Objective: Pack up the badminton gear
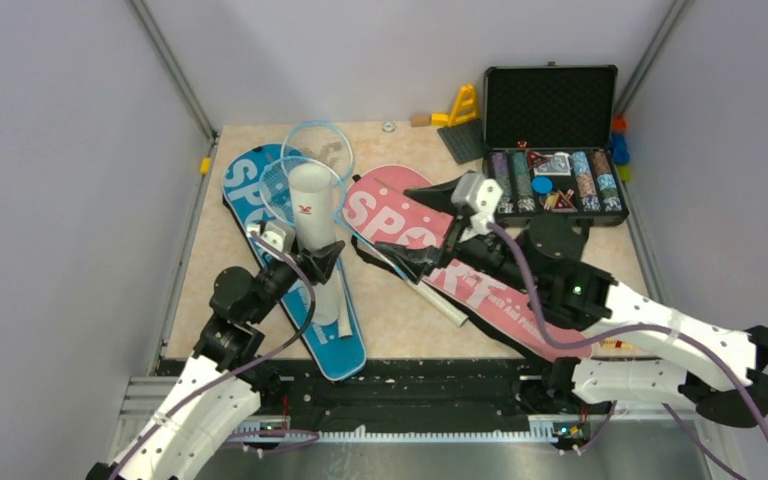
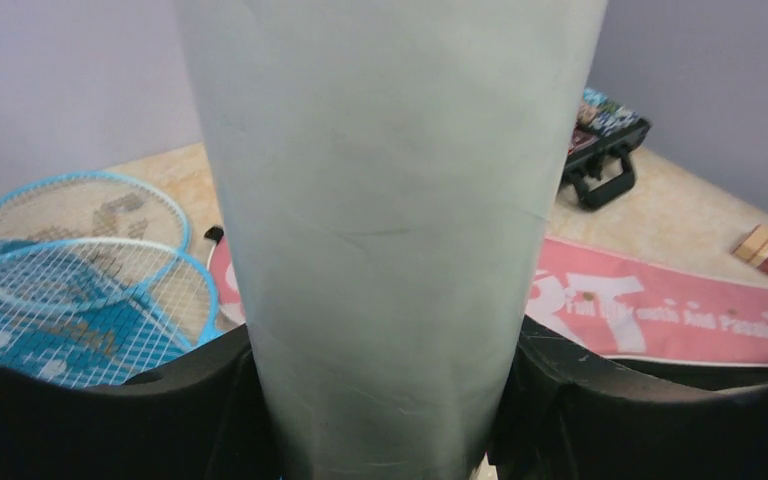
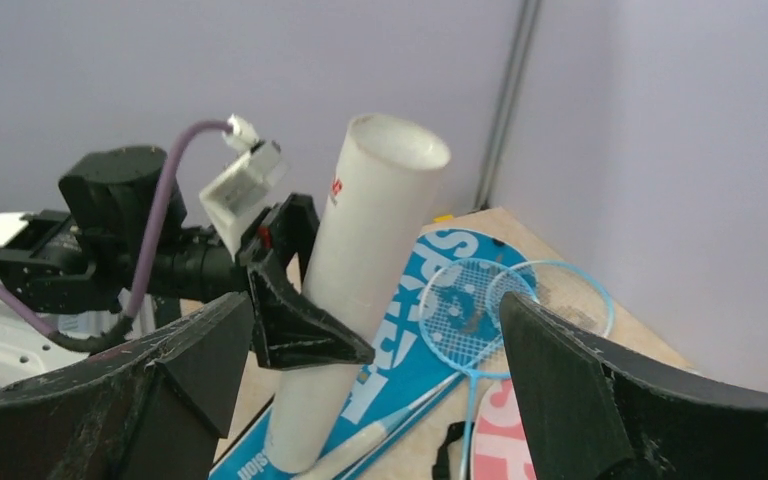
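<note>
Well, the left gripper (image 1: pixel 318 262) is clamped round the lower part of the white tube (image 1: pixel 312 205), holding it nearly upright, leaning a little, its foot in the air above the blue cover (image 1: pixel 245 178); the tube's top is closed by a lid; the right gripper (image 1: pixel 408 222) hangs beside it over the pink cover (image 1: pixel 365 208), jaws spread wide and empty; both rackets (image 1: pixel 312 150) lie behind. I'd judge the tube is being held out for the right gripper to take; grip firmly without crushing, and bring the right arm in from above, clear of the rim.
</note>
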Tool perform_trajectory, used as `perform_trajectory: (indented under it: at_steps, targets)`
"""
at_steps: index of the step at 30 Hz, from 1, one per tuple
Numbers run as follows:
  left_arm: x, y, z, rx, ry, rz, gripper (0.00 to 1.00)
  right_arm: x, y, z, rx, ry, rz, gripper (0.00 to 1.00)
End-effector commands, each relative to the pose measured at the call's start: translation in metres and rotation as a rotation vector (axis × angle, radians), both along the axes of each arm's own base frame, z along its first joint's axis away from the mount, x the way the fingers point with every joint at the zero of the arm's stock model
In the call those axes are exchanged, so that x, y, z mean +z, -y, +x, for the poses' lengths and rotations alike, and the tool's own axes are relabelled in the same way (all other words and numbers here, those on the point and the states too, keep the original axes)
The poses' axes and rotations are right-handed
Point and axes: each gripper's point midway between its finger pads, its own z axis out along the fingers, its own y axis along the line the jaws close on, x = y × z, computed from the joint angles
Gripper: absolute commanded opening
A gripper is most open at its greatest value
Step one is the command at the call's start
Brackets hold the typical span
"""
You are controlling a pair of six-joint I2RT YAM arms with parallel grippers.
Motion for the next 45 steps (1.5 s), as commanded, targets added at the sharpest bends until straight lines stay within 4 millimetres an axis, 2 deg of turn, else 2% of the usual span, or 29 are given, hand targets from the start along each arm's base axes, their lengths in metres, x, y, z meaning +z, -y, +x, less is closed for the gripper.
perform_trajectory:
  at_steps: [1, 5, 9, 12, 20, 24, 33, 35, 37, 39, 41, 45]
  targets:
    - [0.083, 0.012, -0.024, -0.122, 0.139, -0.148, 0.62, 0.0, -0.035, -0.012, 0.121, 0.011, 0.075, 0.96]
    - [0.084, 0.031, -0.039, -0.262, 0.128, -0.188, 0.63, -0.008, -0.06, -0.004, 0.139, -0.108, 0.092, 0.96]
    - [0.078, 0.044, -0.047, -0.356, 0.088, -0.184, 0.63, -0.013, -0.082, -0.01, 0.218, -0.111, 0.091, 0.97]
    - [0.076, 0.05, -0.054, -0.414, 0.086, -0.172, 0.64, -0.02, -0.091, -0.006, 0.215, -0.129, 0.096, 0.97]
    - [0.071, 0.057, -0.074, -0.524, 0.131, -0.156, 0.64, -0.033, -0.094, 0.021, 0.089, -0.202, 0.161, 0.94]
    - [0.068, 0.059, -0.08, -0.555, 0.139, -0.142, 0.64, -0.036, -0.095, 0.025, 0.075, -0.212, 0.179, 0.92]
    - [0.07, 0.06, -0.073, -0.541, 0.125, -0.149, 0.65, -0.047, -0.117, 0.007, 0.204, -0.201, 0.106, 0.81]
    - [0.071, 0.061, -0.073, -0.547, 0.12, -0.151, 0.65, -0.048, -0.119, 0.008, 0.204, -0.205, 0.096, 0.73]
    - [0.071, 0.062, -0.072, -0.548, 0.115, -0.154, 0.66, -0.047, -0.119, 0.009, 0.198, -0.207, 0.092, 0.68]
    - [0.071, 0.061, -0.07, -0.535, 0.107, -0.156, 0.72, -0.044, -0.114, 0.013, 0.166, -0.201, 0.09, 0.65]
    - [0.069, 0.056, -0.061, -0.476, 0.079, -0.171, 0.91, -0.044, -0.105, 0.025, 0.083, -0.213, 0.068, 0.61]
    - [0.064, 0.047, -0.051, -0.388, 0.046, -0.192, 0.97, -0.037, -0.076, 0.053, -0.084, -0.222, 0.04, 0.54]
